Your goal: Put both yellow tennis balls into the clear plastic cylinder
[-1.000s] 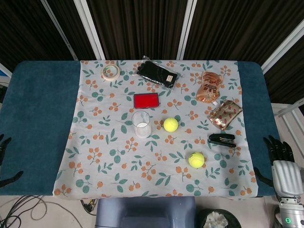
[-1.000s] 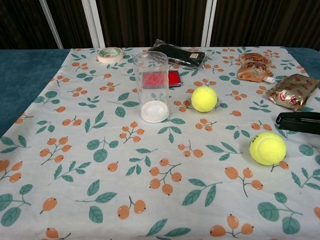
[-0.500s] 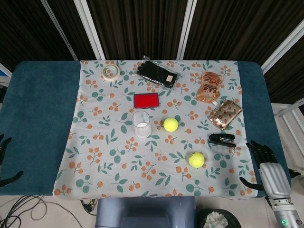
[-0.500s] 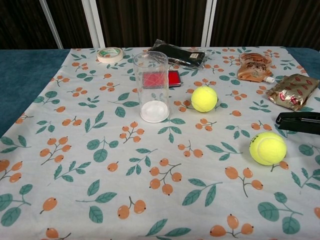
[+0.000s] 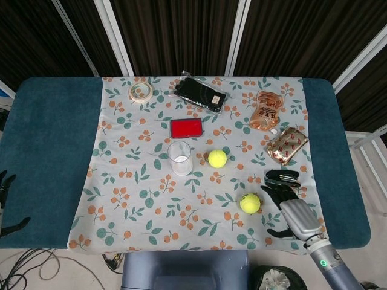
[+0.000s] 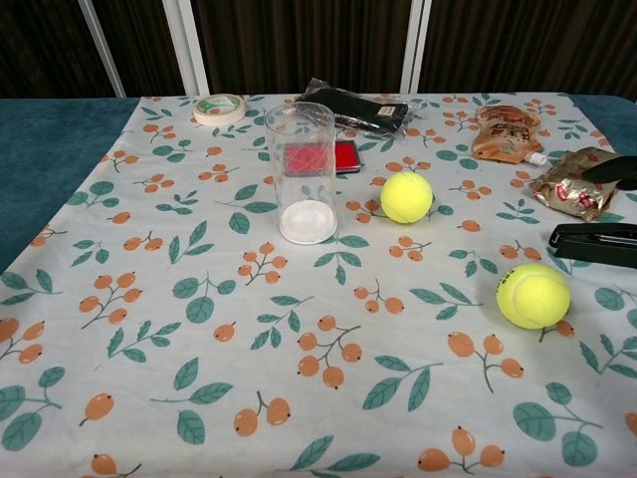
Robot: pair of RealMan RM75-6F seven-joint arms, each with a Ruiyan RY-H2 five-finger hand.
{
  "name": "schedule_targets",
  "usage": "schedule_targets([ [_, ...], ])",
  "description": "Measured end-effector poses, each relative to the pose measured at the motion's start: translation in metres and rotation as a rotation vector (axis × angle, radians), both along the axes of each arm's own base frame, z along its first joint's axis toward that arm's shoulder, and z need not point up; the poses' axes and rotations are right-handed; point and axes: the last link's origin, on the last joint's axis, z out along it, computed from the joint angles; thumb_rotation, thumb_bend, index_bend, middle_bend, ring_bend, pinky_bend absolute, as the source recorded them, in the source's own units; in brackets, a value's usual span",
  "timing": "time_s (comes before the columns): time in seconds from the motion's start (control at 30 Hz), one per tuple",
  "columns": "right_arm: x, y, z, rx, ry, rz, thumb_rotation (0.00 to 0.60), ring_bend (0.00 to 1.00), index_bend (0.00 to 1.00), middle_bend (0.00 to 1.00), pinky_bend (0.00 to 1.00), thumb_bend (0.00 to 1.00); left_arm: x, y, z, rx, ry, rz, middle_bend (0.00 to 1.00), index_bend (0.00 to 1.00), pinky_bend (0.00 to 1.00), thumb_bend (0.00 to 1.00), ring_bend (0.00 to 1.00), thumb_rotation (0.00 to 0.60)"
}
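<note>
Cylinder upright mid-cloth, one ball just right of it, other ball nearer. Right hand spread, empty, just right of near ball. Left hand at far left edge, fingers apart.

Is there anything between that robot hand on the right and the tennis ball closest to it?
Nothing visible does. The right hand sits just right of the near tennis ball, open, with only bare tablecloth between them. The black stapler lies beyond the hand, off to the side of that path.
</note>
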Motion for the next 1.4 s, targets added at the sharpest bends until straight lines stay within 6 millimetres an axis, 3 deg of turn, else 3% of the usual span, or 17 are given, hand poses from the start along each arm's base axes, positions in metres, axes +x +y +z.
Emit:
schedule_targets([
  [0.5,0.029,-0.023,-0.055,0.067,0.026,0.018,0.600,0.10,0.09,0.04,0.00,0.24,-0.002,0.001,0.002,0.005,-0.005,0.012,0.00,0.10,0.02,0.04,0.00,0.600],
  [0.7,0.026,-0.035,-0.073,0.049,0.080,0.020,0.600,0.13,0.12,0.06,0.00,0.24,-0.002,0.002,0.003,0.007,-0.006,0.016,0.00,0.10,0.02,0.04,0.00,0.600],
  [1.27,0.015,-0.052,-0.097,0.001,0.137,-0.016,0.600,0.37,0.26,0.27,0.00,0.24,-0.004,0.002,0.006,0.012,-0.009,0.027,0.00,0.10,0.02,0.04,0.00,0.600],
  [1.4,0.011,-0.056,-0.100,-0.017,0.179,-0.007,0.600,0.44,0.29,0.31,0.00,0.33,-0.004,0.002,0.006,0.011,-0.009,0.031,0.00,0.11,0.02,0.04,0.00,0.600],
])
